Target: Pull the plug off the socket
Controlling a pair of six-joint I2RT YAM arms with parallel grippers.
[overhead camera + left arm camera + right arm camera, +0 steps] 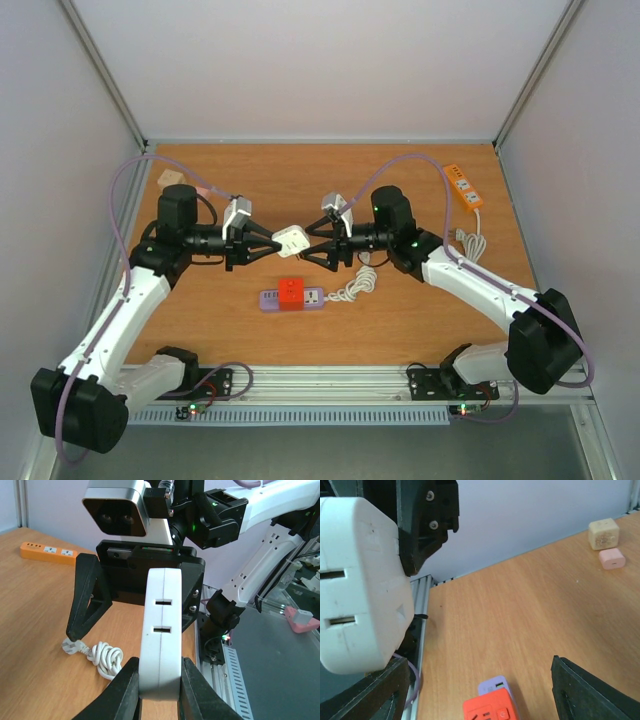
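My left gripper [160, 682] is shut on a white adapter block [161, 630] with two slots, held in the air above the table [200, 300]. From above, the block [291, 238] hangs between the two grippers. My right gripper [313, 246] faces it, open, its fingers [87, 597] spread wide and holding nothing. In the right wrist view the block [360, 590] sits far left, above one finger [370, 692]. Below lies a purple socket strip [310, 299] with a red plug block [291, 290] seated on it. The same pair shows as red block [487, 707] and purple strip [493, 684].
A coiled white cable [360, 285] lies right of the purple strip. An orange power strip [462, 187] sits at the back right. A beige cube [603, 533] and a pink block [612, 558] rest at the back left corner. Grey walls enclose three sides.
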